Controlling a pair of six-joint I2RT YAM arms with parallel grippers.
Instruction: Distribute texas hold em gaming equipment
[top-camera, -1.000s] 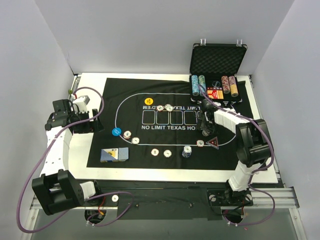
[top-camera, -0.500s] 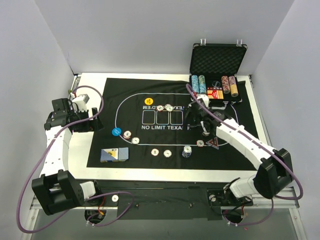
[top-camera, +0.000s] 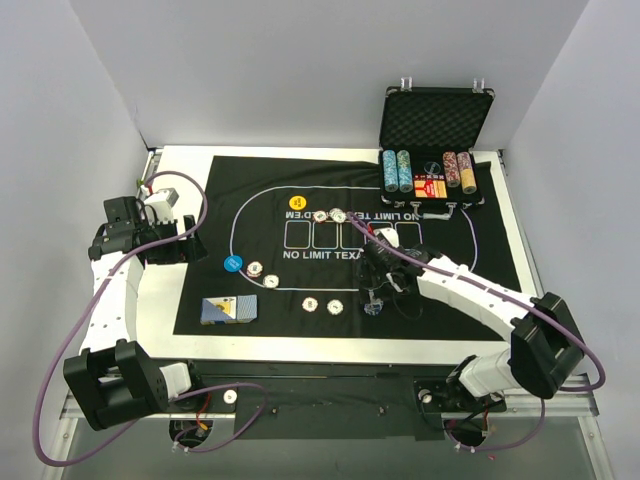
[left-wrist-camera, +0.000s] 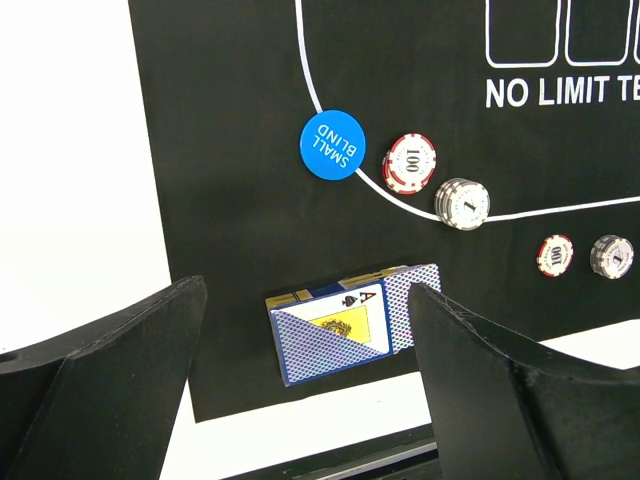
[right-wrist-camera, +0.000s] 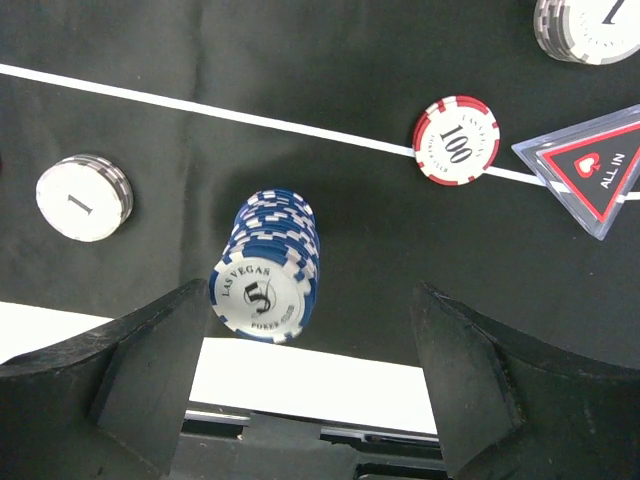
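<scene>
Right gripper (right-wrist-camera: 310, 310) spread wide, straddling blue chip stack (right-wrist-camera: 268, 270) near mat (right-wrist-camera: 300, 60) front edge; fingers seem clear of it (gaps both sides). Red 100 chip (right-wrist-camera: 457, 140) at 2 o'clock of stack, white 1 chip (right-wrist-camera: 84, 197) at 9. Left gripper (left-wrist-camera: 305, 310) spread, card deck (left-wrist-camera: 345, 322) seen between its fingers.

Plain grey walls (top-camera: 300, 60), white table (top-camera: 190, 160), even light

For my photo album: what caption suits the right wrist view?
Open right tool over a blue chip stack on the black mat.
</scene>
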